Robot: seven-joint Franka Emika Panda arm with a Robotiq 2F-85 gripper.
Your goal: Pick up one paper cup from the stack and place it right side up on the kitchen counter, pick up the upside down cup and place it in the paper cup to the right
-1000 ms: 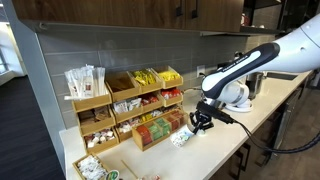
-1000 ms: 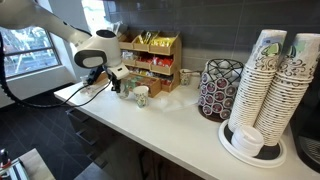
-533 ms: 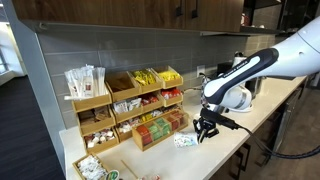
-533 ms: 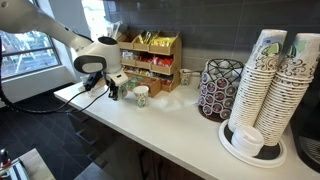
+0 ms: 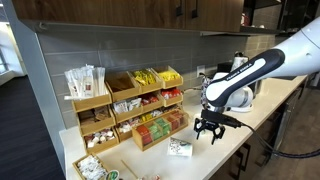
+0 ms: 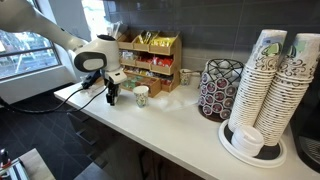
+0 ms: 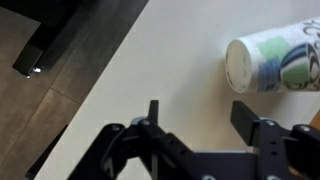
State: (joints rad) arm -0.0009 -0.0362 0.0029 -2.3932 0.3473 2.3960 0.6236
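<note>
Paper cup (image 7: 268,62), white with green-blue print, apparently on its side on the kitchen counter (image 7: 170,60), just beyond one finger (image 7: 246,122) of the gripper (image 7: 198,118), whose fingers stand apart and empty; likely light, thin-walled, easily crushed, prone to rolling; best pinched gently across mid-wall

Kitchen counter (image 7: 170,70) bare near its edge; paper cup (image 7: 268,62) (patterned) obstructs beside

I see the kitchen counter (image 7: 170,60) carrying a patterned paper cup (image 7: 265,62) at two o'clock in my wrist view, plus wooden snack racks (image 5: 130,105)
</note>
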